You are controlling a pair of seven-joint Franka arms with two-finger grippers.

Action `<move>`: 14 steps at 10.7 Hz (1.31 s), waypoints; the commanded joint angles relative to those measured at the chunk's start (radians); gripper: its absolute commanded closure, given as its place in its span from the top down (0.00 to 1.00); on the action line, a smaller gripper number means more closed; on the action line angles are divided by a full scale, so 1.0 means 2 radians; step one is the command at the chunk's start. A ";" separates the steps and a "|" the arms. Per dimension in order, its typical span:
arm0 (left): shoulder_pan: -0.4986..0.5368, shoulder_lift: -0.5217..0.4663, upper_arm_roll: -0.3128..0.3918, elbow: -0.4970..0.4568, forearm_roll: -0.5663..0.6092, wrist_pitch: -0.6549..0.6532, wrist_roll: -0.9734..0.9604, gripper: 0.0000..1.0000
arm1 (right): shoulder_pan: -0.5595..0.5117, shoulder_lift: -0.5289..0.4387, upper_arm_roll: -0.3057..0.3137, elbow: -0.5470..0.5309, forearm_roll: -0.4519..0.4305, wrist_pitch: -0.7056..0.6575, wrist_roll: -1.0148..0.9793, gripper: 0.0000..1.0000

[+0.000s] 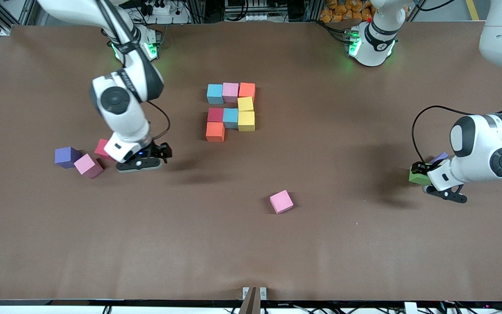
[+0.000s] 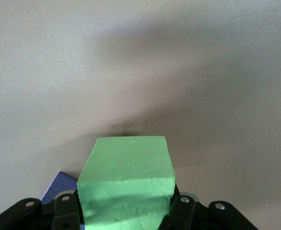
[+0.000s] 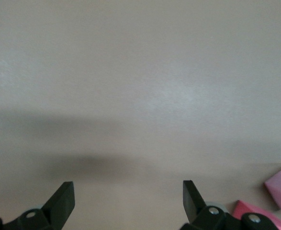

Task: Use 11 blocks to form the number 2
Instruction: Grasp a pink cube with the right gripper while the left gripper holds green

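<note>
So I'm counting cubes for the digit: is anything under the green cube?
The left gripper is shut on the green cube. A purple cube peeks out beside it. The green cube covers whatever lies directly beneath, so contact with the table cannot be told.

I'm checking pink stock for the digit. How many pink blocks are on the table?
3. One pink block sits in the digit's top row, one lies alone nearest the front camera, and one is beside the purple cube at the right arm's end.
</note>
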 commanded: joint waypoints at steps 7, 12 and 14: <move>-0.010 0.000 0.002 0.003 0.007 -0.018 -0.015 0.04 | -0.094 -0.020 -0.022 -0.022 0.048 -0.030 -0.284 1.00; -0.016 0.005 0.001 0.004 0.003 -0.018 -0.030 0.04 | -0.094 0.002 -0.109 -0.020 0.082 -0.033 -0.482 1.00; -0.016 0.004 0.002 0.007 0.004 -0.018 -0.042 0.04 | -0.101 0.017 -0.123 -0.017 0.082 -0.030 -0.528 1.00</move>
